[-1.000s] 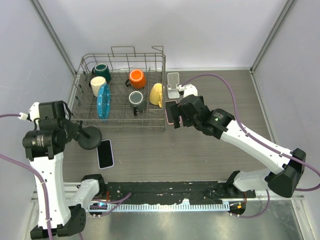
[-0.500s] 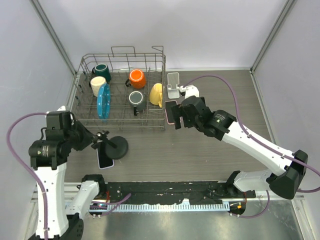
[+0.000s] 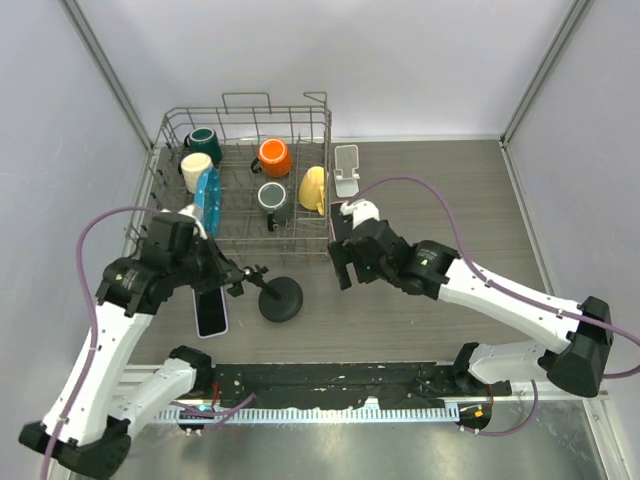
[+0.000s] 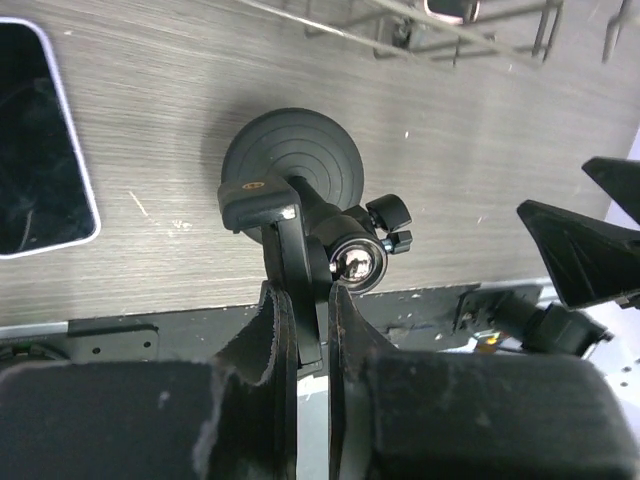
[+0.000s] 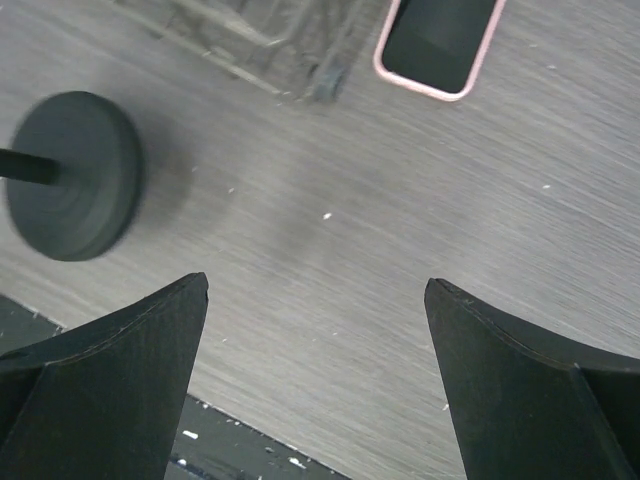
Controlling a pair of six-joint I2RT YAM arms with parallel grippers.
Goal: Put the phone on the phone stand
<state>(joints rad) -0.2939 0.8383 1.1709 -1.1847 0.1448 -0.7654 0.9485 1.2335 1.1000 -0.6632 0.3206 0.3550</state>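
the left gripper (image 4: 305, 300) is clenched on the stem of the black round-based phone stand (image 4: 292, 160), holding it toward the near edge of the counter (image 3: 450, 190), likely to steady it. the right gripper (image 5: 315, 290) hangs released, with the pink-cased phone (image 5: 438, 45) lying flat just beyond it toward the far edge, though the stand is probably its next pickup.

Two phones (image 3: 211, 312), two stands (image 3: 281, 298), five mugs (image 3: 272, 155), one plate (image 3: 207, 198)

Table: grey-brown wood-grain top (image 3: 480, 190), matte, with faint scratches.
Walls: plain pale panels (image 3: 400, 60) stood behind and at both sides.
Frame: slim metal posts (image 3: 107, 75) ran along the wall joints.
Near edge: black mounting rail (image 3: 330, 378) above a brushed metal strip (image 3: 400, 445).
Light: even, with soft shadows.
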